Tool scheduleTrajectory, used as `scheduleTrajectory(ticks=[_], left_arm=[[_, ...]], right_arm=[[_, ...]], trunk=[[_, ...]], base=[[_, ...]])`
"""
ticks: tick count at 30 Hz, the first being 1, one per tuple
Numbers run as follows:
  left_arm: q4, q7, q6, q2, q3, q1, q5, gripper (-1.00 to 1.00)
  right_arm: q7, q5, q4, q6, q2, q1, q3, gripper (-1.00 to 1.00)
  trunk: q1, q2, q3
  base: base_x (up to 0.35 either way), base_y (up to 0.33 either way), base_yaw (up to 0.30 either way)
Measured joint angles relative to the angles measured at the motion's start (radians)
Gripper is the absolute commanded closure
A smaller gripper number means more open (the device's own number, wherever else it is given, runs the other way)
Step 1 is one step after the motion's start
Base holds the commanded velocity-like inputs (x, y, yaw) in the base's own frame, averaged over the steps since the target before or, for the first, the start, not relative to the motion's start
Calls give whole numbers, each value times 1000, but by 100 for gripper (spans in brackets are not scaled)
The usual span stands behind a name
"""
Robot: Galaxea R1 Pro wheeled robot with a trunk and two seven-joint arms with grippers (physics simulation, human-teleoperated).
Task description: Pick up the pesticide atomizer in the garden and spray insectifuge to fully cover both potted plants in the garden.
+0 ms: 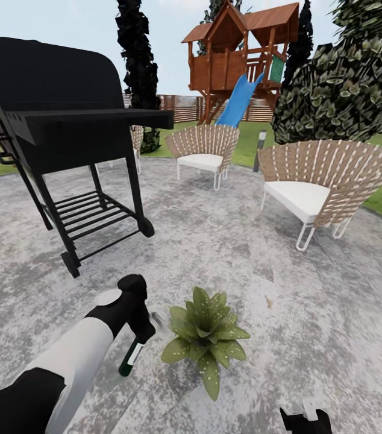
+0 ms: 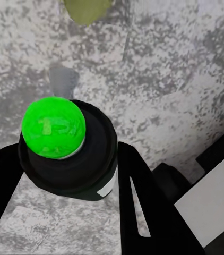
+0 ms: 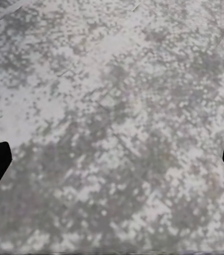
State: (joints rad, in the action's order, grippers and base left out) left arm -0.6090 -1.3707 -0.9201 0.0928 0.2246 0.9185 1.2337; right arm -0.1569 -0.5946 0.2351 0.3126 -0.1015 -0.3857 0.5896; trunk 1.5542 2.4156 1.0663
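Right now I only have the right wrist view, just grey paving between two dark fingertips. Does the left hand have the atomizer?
Observer: Yes, the left hand is shut on the pesticide atomizer, held tilted above the patio.
Operator: Any plant nearby?
Observer: One potted plant sits right beside the bottle, on the paving.
Operator: What else is around?
Observer: A black grill stands behind the left arm, with two woven chairs further back.

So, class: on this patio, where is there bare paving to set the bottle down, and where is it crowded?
Bare paving lies between the grill, the chairs and the potted plant, and right of the plant. It is crowded where the left gripper holds the pesticide atomizer beside the leaves.
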Motion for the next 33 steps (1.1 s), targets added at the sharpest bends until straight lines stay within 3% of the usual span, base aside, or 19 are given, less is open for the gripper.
scheduleTrajectory(ticks=[1,2,3,5,7,11,19,21,25,29,33], left_arm=[[1,-1,0,3,13,-3,-2,100],[2,-24,1,-3,53,-4,-2,100],[3,-36,2,-6,59,-5,-2,100],[3,-58,3,-18,66,-7,-1,100],[13,-72,5,-54,70,-14,-1,100],[47,-67,5,-89,63,-63,-6,100],[51,-49,2,-81,61,-77,-17,100],[48,-38,1,-90,59,-117,-21,100],[41,37,0,-84,57,-139,-23,100],[41,62,-1,-87,56,-141,-61,100],[45,67,-2,-93,55,-141,-76,100]], right_arm=[[0,0,0,0,0,0,0,-100],[0,0,0,0,0,0,0,-100],[0,0,0,0,0,0,0,-100],[0,0,0,0,0,0,0,-100],[0,-1,0,0,0,0,0,-100],[0,-2,0,0,0,0,0,-100],[0,-2,0,0,0,0,0,-100],[0,-2,0,0,0,0,0,-100],[0,-2,-1,0,0,0,0,-100],[0,-2,0,0,0,0,0,-100],[0,-2,-1,0,0,0,0,-100]], trunk=[[0,0,0],[0,0,0],[0,0,0],[0,0,0],[0,0,0],[0,0,0],[0,0,0],[0,0,0],[0,0,0],[0,0,0],[0,0,0]], base=[[0,0,-102],[0,0,-65],[0,0,-42],[0,0,-19],[0,0,-4],[0,0,0],[0,0,0],[0,0,0],[0,0,0],[0,0,0],[0,0,-82]])
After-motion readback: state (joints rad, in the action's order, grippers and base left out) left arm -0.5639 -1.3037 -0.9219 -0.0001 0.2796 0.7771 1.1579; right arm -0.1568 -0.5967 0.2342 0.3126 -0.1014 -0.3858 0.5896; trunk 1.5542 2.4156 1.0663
